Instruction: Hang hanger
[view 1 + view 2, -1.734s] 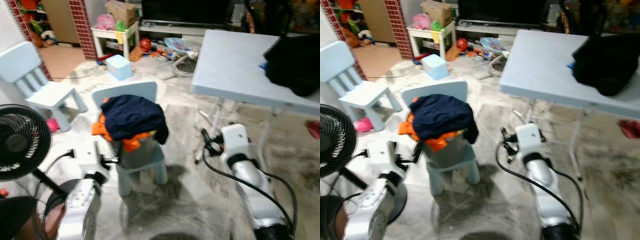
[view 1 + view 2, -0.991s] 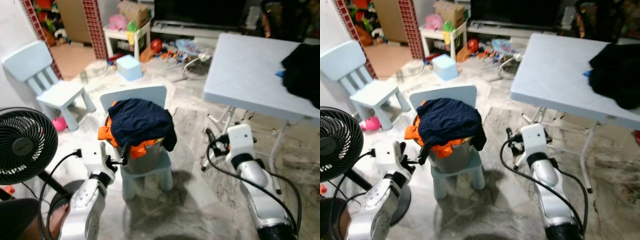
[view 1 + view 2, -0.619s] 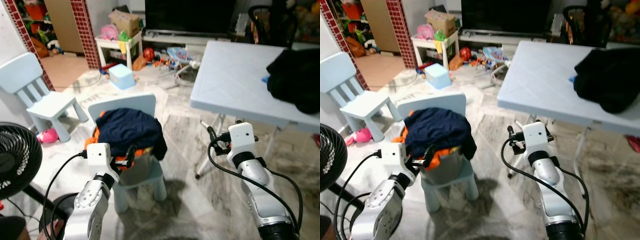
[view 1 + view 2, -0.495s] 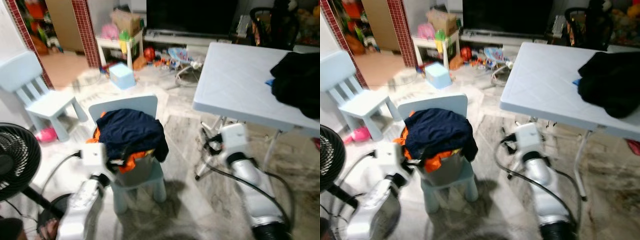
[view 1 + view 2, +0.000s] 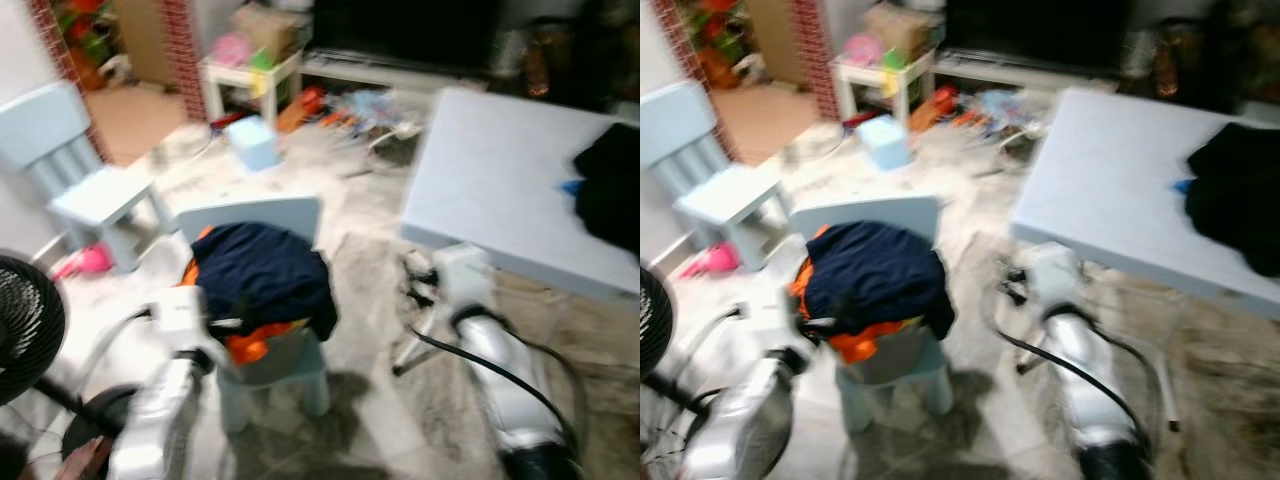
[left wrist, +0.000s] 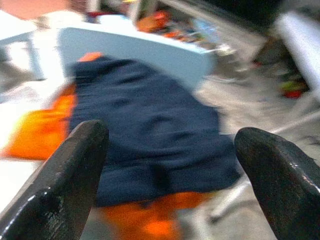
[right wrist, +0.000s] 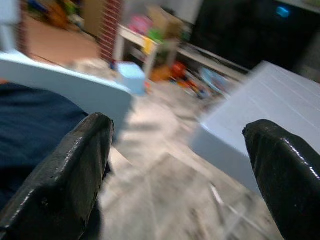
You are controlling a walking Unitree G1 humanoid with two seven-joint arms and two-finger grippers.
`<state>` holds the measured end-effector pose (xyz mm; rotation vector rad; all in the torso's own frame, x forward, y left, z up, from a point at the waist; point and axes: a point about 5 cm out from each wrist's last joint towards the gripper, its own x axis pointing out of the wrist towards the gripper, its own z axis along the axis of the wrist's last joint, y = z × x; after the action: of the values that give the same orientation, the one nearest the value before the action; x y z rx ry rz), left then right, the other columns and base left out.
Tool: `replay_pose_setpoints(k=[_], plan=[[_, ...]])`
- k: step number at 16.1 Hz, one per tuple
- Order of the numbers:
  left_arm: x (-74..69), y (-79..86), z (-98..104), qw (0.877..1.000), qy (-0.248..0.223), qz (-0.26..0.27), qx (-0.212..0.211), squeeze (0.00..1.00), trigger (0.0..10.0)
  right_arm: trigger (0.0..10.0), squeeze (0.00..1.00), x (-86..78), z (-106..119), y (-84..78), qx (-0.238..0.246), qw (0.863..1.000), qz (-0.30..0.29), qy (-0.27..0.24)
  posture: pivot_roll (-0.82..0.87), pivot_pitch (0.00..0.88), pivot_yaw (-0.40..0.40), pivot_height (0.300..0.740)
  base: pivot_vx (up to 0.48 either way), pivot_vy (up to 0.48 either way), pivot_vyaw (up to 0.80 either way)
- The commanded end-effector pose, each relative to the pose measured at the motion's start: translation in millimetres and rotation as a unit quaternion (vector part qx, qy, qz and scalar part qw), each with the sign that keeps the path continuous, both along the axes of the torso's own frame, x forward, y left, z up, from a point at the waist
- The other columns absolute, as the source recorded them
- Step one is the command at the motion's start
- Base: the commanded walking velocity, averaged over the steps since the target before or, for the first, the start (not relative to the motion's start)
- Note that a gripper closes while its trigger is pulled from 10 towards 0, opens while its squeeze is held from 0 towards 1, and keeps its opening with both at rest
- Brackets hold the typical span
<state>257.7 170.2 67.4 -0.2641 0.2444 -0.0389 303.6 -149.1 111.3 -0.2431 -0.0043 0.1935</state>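
A small light-blue chair (image 5: 256, 216) stands on the floor before me, with a navy garment (image 5: 266, 274) heaped on it over orange cloth (image 5: 250, 346). My left gripper (image 5: 226, 324) is open at the chair's left side, level with the pile. The left wrist view has the navy garment (image 6: 150, 135) lying just ahead between the spread fingers (image 6: 60, 185). My right gripper (image 5: 416, 282) is open too, held low to the right of the chair, beside the table's legs. Its wrist view looks past the chair's backrest (image 7: 65, 80) at the floor. Both eye views are blurred.
A pale-blue folding table (image 5: 500, 170) stands to the right with a black garment (image 5: 610, 190) on it. A black fan (image 5: 25, 325) is at my left, a second blue chair (image 5: 80, 170) beyond it. Toys, a blue box (image 5: 250, 143) and a white side table (image 5: 250, 70) crowd the far floor.
The whole picture has shifted and blurred, so the camera is moving. Both grippers have moved level but are still beside the chair, and the clothes have not moved.
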Motion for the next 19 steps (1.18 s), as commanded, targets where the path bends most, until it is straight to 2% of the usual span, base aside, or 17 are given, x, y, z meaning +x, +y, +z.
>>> replay_pose_setpoints(k=[1, 7, 10, 12, 13, 16, 19], plan=[[1.3, -6.0, 0, 1.000, 0.009, 0.004, 0.003, 0.00, 10.0, 10.0, 0.00, -1.7, 0, -13.4, -0.006, 1.000, -0.018, 0.001, -0.08, 0.000, -0.036, 0.740, 0.000, 0.000, 0.00], [4.0, -2.8, -6, 0.991, 0.059, 0.078, -0.094, 0.00, 10.0, 10.0, 0.00, -1.8, 1, -11.9, -0.009, 1.000, -0.010, 0.000, -0.08, 0.000, -0.042, 0.740, 0.000, 0.000, 0.00], [7.0, -7.2, -8, 0.989, 0.079, 0.081, -0.097, 0.00, 10.0, 10.0, 0.00, -5.3, 6, -13.6, -0.029, 0.999, 0.014, -0.006, -0.09, 0.000, -0.053, 0.740, 0.000, 0.000, 0.00], [9.1, -9.8, -10, 0.984, 0.096, 0.093, -0.117, 0.00, 10.0, 10.0, 0.00, -9.1, 10, -19.6, -0.039, 0.999, 0.021, -0.006, -0.11, 0.000, -0.062, 0.740, 0.000, 0.000, 0.00], [13.4, -13.7, -11, 0.979, 0.105, 0.106, -0.142, 0.00, 10.0, 10.0, 0.00, -10.9, 16, -26.8, -0.041, 0.999, 0.021, -0.006, -0.12, 0.000, -0.073, 0.740, 0.000, 0.000, 0.00], [17.7, -19.4, -9, 0.977, 0.105, 0.109, -0.147, 0.00, 10.0, 10.0, 0.00, -16.3, 24, -23.7, -0.049, 0.998, 0.043, -0.007, -0.14, 0.000, -0.092, 0.740, 0.000, 0.000, 0.00], [15.0, -25.1, -10, 0.977, 0.109, 0.111, -0.149, 0.00, 10.0, 10.0, 0.00, -31.7, 23, -22.6, -0.062, 0.996, 0.065, 0.004, -0.16, 0.000, -0.113, 0.740, 0.000, 0.000, 0.00]])
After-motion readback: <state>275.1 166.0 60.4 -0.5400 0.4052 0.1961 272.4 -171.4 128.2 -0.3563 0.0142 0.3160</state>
